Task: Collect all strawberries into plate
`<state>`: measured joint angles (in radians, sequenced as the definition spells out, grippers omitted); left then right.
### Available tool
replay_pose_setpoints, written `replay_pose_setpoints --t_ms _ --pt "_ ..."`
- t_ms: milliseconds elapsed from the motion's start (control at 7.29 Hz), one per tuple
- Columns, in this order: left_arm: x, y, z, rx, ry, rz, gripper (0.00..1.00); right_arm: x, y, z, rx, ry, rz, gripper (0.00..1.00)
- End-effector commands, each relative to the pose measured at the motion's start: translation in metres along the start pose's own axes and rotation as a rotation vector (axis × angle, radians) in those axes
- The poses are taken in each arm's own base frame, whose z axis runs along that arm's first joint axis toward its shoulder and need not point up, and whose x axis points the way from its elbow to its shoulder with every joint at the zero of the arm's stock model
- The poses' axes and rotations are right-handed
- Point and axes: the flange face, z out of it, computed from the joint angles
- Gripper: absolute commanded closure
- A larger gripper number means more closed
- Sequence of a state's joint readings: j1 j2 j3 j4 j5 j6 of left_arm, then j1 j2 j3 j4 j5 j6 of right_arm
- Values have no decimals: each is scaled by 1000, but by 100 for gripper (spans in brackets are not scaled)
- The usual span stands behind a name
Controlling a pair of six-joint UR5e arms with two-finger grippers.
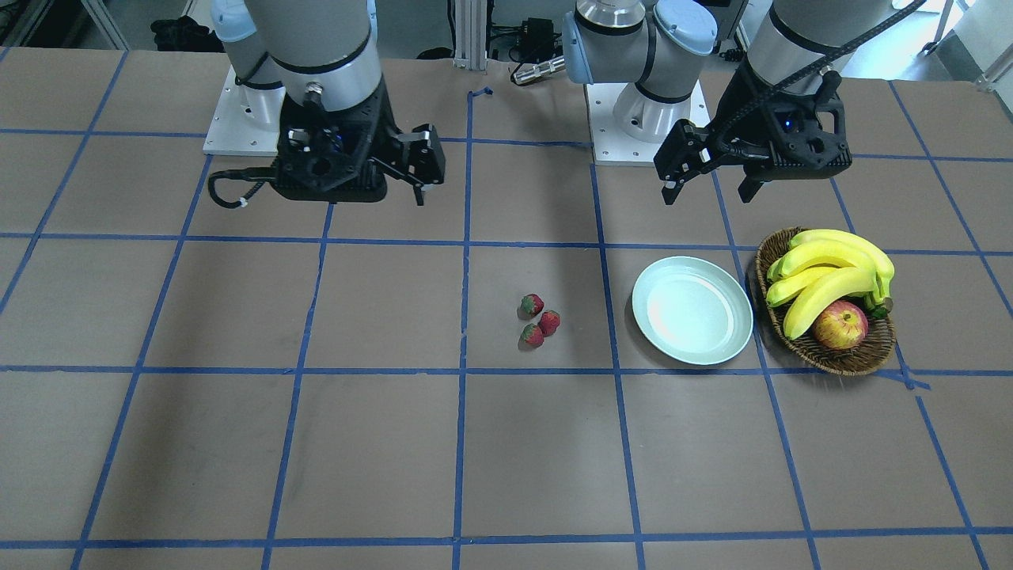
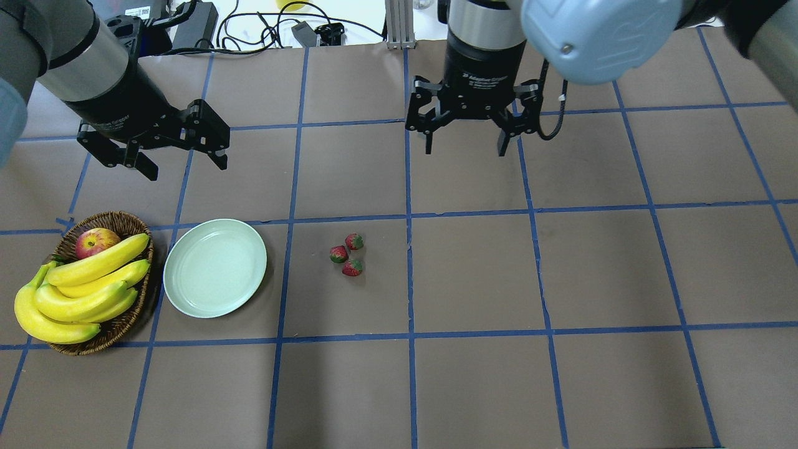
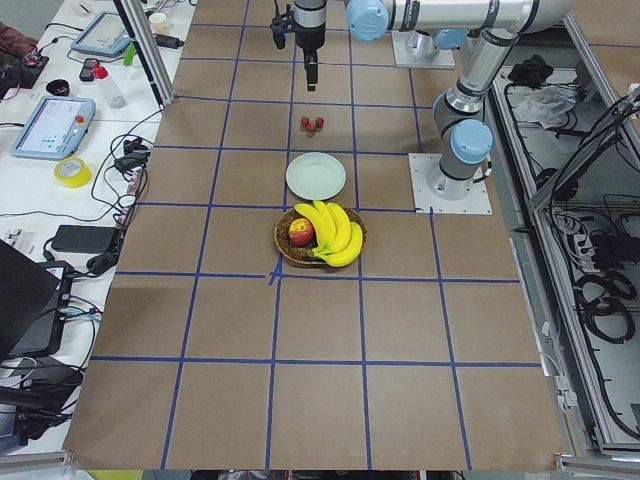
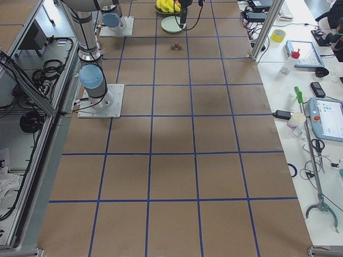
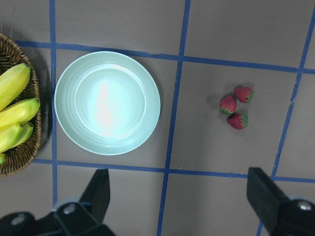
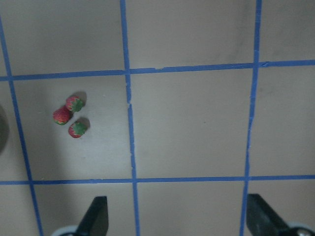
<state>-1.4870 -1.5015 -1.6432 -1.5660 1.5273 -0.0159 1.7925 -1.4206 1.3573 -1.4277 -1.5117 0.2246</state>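
Observation:
Three small red strawberries point(image 2: 346, 254) lie in a tight cluster on the brown table, right of the pale mint-green plate point(image 2: 214, 267), which is empty. They also show in the front view point(image 1: 539, 320), the left wrist view point(image 5: 236, 105) and the right wrist view point(image 6: 70, 117). The plate shows in the front view point(image 1: 692, 310) and the left wrist view point(image 5: 107, 103). My left gripper point(image 2: 168, 153) is open and empty, high above the table behind the plate. My right gripper point(image 2: 464, 138) is open and empty, high behind and right of the strawberries.
A brown wicker basket point(image 2: 128, 316) with bananas point(image 2: 81, 284) and a red-yellow apple point(image 2: 95, 241) stands just left of the plate. Blue tape lines grid the table. Cables and gear lie along the far edge.

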Motion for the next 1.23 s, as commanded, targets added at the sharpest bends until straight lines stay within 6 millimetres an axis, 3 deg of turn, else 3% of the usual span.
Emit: replay_pose_setpoints --t_ms 0,137,411,548,685,1097 --pt "-2 -7 19 -41 -1 9 0 81 -6 -26 42 35 -26 0" --pt "-1 -13 27 -51 -3 10 0 87 -4 -26 63 39 -17 12" --pt "2 -23 36 -45 0 16 0 93 6 -14 102 83 -14 12" --pt "4 -26 44 -62 -2 14 0 93 9 -8 135 80 -11 7" --pt "14 -24 46 -66 -13 34 0 94 5 -12 178 79 -22 0" --pt "28 -31 56 -53 -9 68 0 95 -4 -10 205 74 -16 0"
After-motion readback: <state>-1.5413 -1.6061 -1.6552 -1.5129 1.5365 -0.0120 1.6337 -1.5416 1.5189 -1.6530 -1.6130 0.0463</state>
